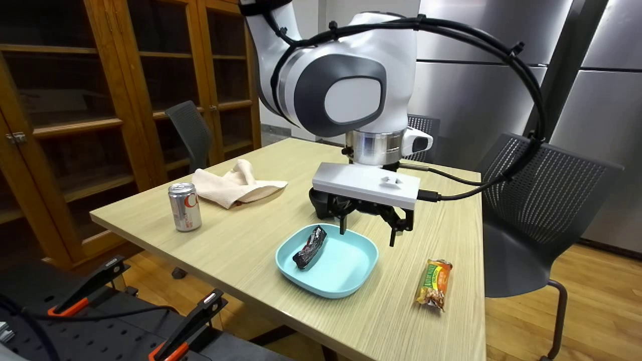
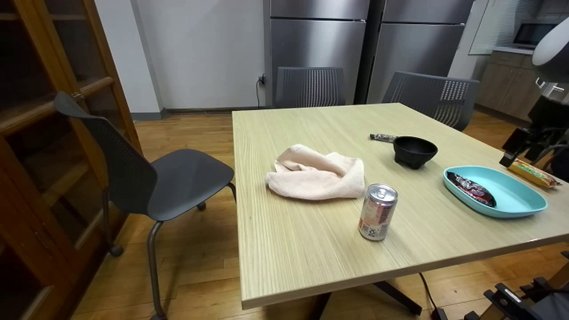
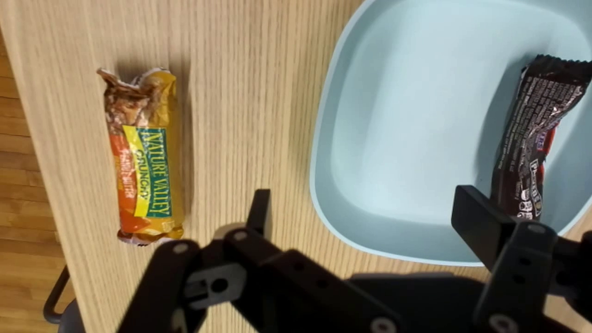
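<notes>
The empty gripper (image 3: pixel 363 199) hung by the blue dish (image 3: pixel 407 129)

I saw the gripper's two fingers (image 3: pixel 259 212) spread wide, and they held nothing. Seen from above, one finger looked to be outside the blue dish and the other over its rim.

A dark snack bar (image 3: pixel 531 143) lay inside the dish, close to its side wall. An orange and yellow snack bar (image 3: pixel 147 171) lay on the table (image 3: pixel 245 115) beside the dish, not touching it.

I think both bars were light. Their shiny wraps looked slippery, and the thin ends would likely just fold. The best place to grab each was the fat middle, with a finger on each long side. The orange and yellow one said "crunchy", so a hard squeeze might crack it. The dark one could have been soft or hard; I could not tell. The dish wall seemed to leave little room for a finger on that side.

The dish looked like stiff, smooth plastic, and its rim seemed the spot to pinch.

A black bowl (image 2: pixel 415 152) stood near the dish. A soda can (image 2: pixel 378 213) and a pale pink cloth (image 2: pixel 313 178) were well apart from it.
</notes>
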`<state>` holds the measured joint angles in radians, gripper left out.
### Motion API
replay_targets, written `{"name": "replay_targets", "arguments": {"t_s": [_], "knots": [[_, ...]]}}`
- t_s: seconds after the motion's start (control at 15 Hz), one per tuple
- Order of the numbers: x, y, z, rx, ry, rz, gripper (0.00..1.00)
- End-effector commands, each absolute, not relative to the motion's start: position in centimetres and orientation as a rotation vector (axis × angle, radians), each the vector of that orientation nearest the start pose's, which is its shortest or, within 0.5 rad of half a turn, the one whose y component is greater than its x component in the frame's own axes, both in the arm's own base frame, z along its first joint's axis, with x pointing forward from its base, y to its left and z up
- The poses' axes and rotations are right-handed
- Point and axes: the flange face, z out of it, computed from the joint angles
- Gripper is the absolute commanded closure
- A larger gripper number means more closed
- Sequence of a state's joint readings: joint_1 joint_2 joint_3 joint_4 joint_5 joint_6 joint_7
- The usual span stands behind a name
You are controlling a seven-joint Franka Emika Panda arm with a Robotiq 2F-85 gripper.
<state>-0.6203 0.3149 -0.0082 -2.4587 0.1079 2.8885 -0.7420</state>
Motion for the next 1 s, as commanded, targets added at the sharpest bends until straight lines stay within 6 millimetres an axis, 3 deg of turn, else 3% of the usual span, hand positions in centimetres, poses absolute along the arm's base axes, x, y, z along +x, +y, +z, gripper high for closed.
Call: {"name": "replay_targets", "arguments": {"t_s": [0.0,0.53,0.93], "knots": [[39.3,-29.4,18.3,-3.187,-0.016,-0.171,0.00],[39.3,-29.4,18.3,-3.187,-0.016,-0.171,0.00],[42.7,-32.0,19.3,-3.165,0.104,-0.236,0.00]]}}
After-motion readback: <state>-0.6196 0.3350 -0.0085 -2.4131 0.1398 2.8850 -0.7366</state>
